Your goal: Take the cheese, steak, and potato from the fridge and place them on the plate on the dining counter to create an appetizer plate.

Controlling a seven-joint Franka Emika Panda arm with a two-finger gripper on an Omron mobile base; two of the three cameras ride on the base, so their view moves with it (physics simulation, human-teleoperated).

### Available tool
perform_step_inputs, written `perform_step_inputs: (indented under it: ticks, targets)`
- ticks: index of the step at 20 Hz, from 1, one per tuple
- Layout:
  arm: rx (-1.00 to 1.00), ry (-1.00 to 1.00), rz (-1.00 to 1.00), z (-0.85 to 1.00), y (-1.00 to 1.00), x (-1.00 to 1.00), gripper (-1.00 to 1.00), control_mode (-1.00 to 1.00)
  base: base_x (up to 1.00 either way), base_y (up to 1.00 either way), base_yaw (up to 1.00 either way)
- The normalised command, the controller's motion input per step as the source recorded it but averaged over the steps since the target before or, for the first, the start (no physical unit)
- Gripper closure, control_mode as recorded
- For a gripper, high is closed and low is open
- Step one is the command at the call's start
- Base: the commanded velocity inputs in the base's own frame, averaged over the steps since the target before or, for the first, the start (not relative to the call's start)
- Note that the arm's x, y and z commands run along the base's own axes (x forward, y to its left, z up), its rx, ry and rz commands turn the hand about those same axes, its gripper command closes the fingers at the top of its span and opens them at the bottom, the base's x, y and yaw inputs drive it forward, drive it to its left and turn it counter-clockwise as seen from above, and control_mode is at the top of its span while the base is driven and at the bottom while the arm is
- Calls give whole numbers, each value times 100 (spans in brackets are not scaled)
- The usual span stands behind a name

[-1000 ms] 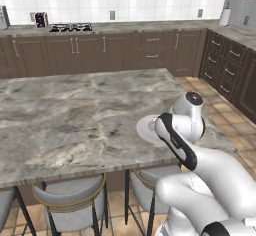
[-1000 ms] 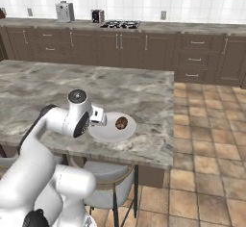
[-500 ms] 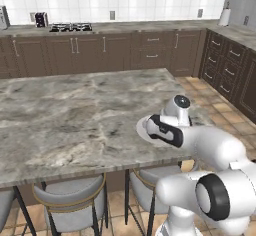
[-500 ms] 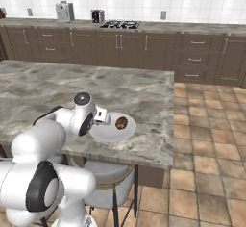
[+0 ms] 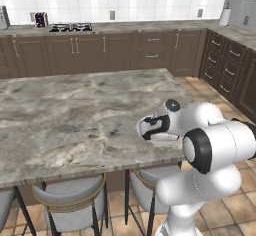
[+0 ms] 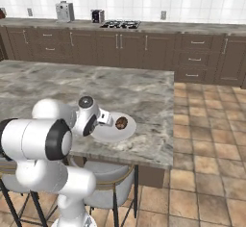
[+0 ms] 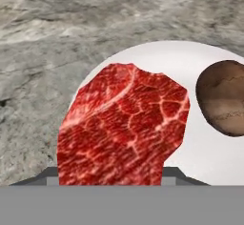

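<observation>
Over the last second the arm's elbow has risen by the near right edge of the dining counter (image 5: 75,110), the gripper (image 6: 102,119) staying in about the same place over the plate (image 6: 126,130); the base has not driven, since the kitchen behind sits the same.

In the hand view the steak (image 7: 124,128) fills the centre, its lower part running down between the fingers (image 7: 52,174), whose tips are only just visible at either side of it. The jaws stand part way apart with the meat between them, so I judge the steak is grasped, not yet let go. It hangs over the near left part of the plate (image 7: 200,162). The potato (image 7: 224,97) already lies on the plate, just right of the steak and apart from it. No cheese is seen on the plate.

The step in hand is setting down the steak. The next move calls for a short lowering until the meat rests on the plate, then opening the jaws and lifting clear without nudging the potato. After that, going by the plate, the cheese remains to be fetched from the fridge.

The right base view shows the potato (image 6: 121,122) on the plate beside the gripper, but the hand hides the steak there. In the left base view the arm covers most of the plate (image 5: 165,139).
</observation>
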Motion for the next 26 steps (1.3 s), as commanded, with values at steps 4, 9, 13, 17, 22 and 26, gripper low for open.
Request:
perform_step_inputs:
  ticks: [4, 9, 13, 17, 22, 26]
  targets:
    - [0, 2, -4, -32, 0, 52, 100, -100, 0, 0, 0]
    - [0, 3, -4, -31, 0, 47, 100, -100, 0, 0, 0]
    - [0, 3, -4, -28, -10, 37, 100, -100, 0, 0, 0]
    - [0, 3, -3, -21, -16, 30, 100, -100, 0, 0, 0]
    - [0, 0, -2, -2, -10, 5, -100, -100, 0, 0, 0]
    - [0, 0, -5, 16, -32, -22, -100, -100, 0, 0, 0]
